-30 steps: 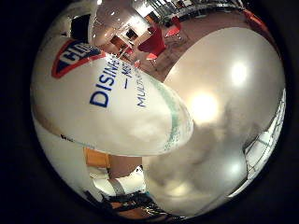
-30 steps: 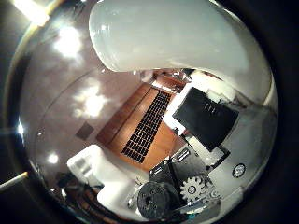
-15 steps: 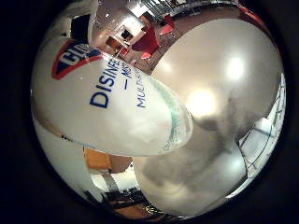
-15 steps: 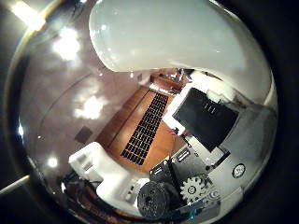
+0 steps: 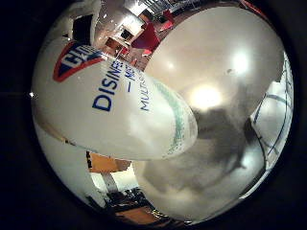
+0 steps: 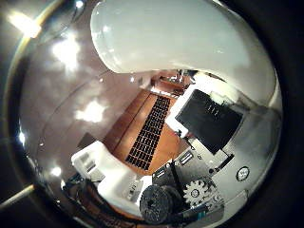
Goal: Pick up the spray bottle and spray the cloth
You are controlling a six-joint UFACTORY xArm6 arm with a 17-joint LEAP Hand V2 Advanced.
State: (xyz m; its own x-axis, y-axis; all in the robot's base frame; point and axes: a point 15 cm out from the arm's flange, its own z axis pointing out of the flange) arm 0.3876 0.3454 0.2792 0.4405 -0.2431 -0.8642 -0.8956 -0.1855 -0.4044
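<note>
The white plastic spray bottle with blue lettering [image 5: 115,115] fills much of the little-finger-side view, lying close against the palm above a glossy pale counter [image 5: 225,67]. In the thumb-side view the white and black hand [image 6: 209,123] has its fingers curled round the bottle's smooth white body, with a geared part showing near the edge.

White spray bottle [image 5: 115,115] with blue print, close against the palm

Spray bottle [image 5: 110,110] slightly shifted against the shiny tabletop [image 5: 225,62].
</note>
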